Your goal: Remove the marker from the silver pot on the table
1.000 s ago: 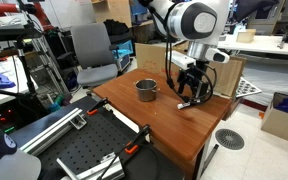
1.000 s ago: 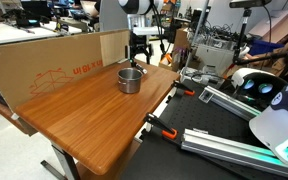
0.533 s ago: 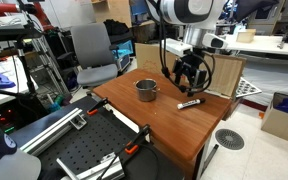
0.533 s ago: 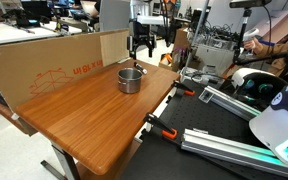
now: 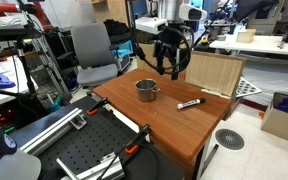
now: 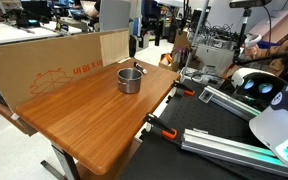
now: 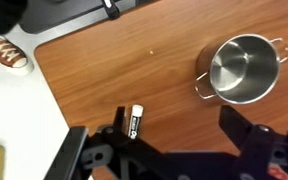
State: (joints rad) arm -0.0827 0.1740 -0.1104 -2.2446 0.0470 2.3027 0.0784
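The silver pot (image 5: 146,90) stands on the reddish-brown table (image 5: 184,132) and looks empty; it also shows in the other exterior view (image 6: 130,79) and in the wrist view (image 7: 242,68). The marker (image 5: 190,103), dark with a white section, lies flat on the table to the pot's side. In the wrist view it (image 7: 135,122) lies by one finger. My gripper (image 5: 167,64) hangs open and empty well above the table, between pot and marker. In the wrist view (image 7: 184,135) its fingers are spread wide apart.
A large cardboard box (image 6: 54,60) lines the table's far side. A pale board (image 5: 212,72) leans at the table's back edge. A grey chair (image 5: 92,50) stands behind. A black perforated board (image 5: 84,150) adjoins the table, with orange clamps (image 6: 154,125) on the edge.
The gripper was down at the marker on the table, then rose, leaving the marker lying there. It has since moved higher and back toward the pot.
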